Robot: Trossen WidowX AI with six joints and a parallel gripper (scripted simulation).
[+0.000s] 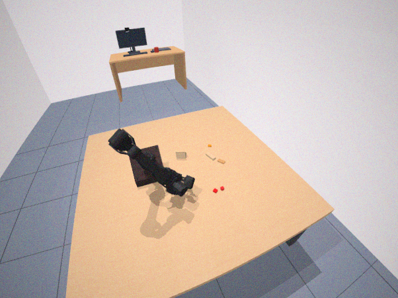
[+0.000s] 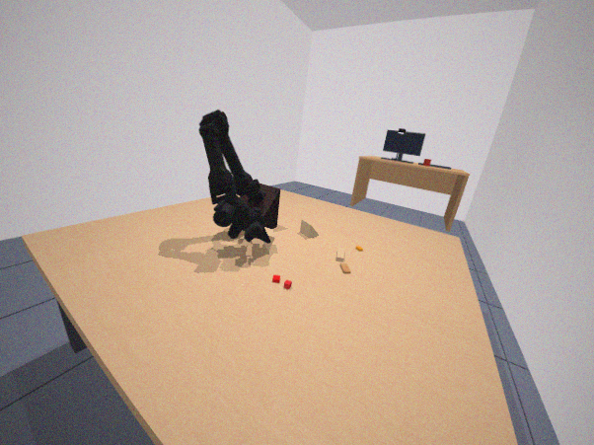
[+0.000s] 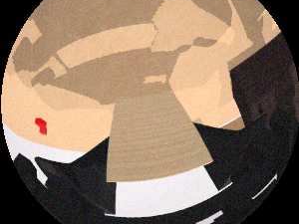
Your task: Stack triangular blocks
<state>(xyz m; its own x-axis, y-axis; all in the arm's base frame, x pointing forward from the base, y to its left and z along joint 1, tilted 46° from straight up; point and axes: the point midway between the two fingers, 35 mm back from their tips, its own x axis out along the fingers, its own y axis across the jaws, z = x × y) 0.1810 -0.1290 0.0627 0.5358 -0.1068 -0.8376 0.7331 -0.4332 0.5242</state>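
Observation:
My gripper (image 1: 184, 186) (image 2: 249, 238) (image 3: 150, 131) is shut on a tan, wood-grained triangular block (image 3: 156, 146), with a finger on each side of it. The gripper and block are raised above the table, beside the arm's base. The hand hides the held block in the top and exterior views, and its full tilt is hard to tell. The other triangular block (image 1: 180, 155) (image 2: 307, 229), grey-beige, rests on the table away from the gripper. In the exterior view it shows a peaked, sloping outline. Nothing touches it.
Two red cubes (image 1: 215, 190) (image 2: 275, 278) (image 3: 40, 124) lie on the table (image 1: 232, 238) (image 2: 346, 355). A thin pale piece (image 1: 210, 156) (image 2: 340, 255), an orange-tan block (image 1: 221, 160) (image 2: 345, 267) and a small orange piece (image 1: 209, 145) (image 2: 359, 248) lie beyond the free triangular block. The dark base (image 1: 139, 176) (image 2: 270, 201) is close to the hand.

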